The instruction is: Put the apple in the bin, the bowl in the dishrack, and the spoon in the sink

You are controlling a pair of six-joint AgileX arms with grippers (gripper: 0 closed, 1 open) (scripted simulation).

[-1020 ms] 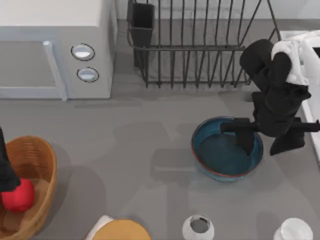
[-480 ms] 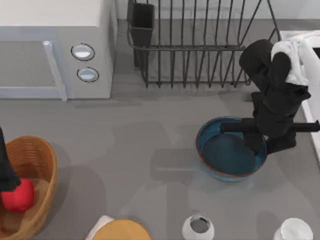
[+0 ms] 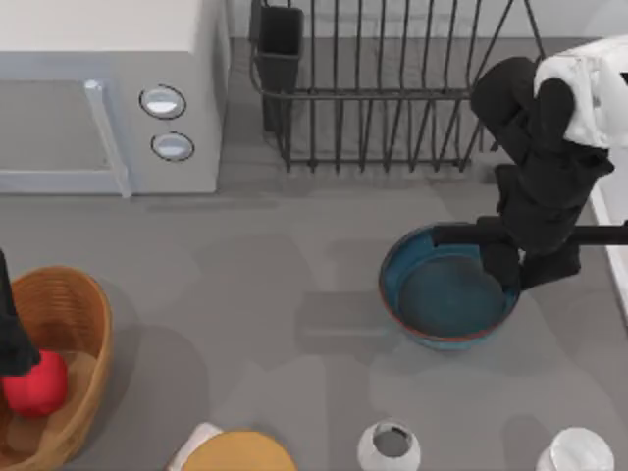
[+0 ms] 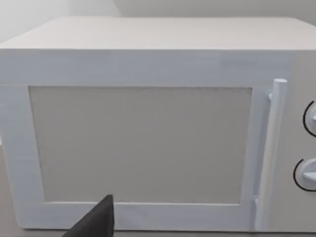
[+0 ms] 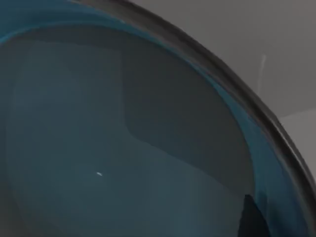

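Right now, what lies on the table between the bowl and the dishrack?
Nothing: in the top view, bare grey table separates the bowl from the dishrack.

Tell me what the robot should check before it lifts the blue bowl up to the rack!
1. Right tool at the bowl's right rim: ok. One finger reaches inside, the other stands outside the wall.
2. Rim firmly pinched: cannot tell. The right wrist view shows the bowl's inside close up, but not the grip.
3. Bowl is empty: ok.
4. Dishrack behind the bowl has room: ok, its bars hold nothing.
5. Apple already in the bin: ok.
6. Left tool out of the way: ok, it hangs over the bin at the table's left edge, facing the microwave.
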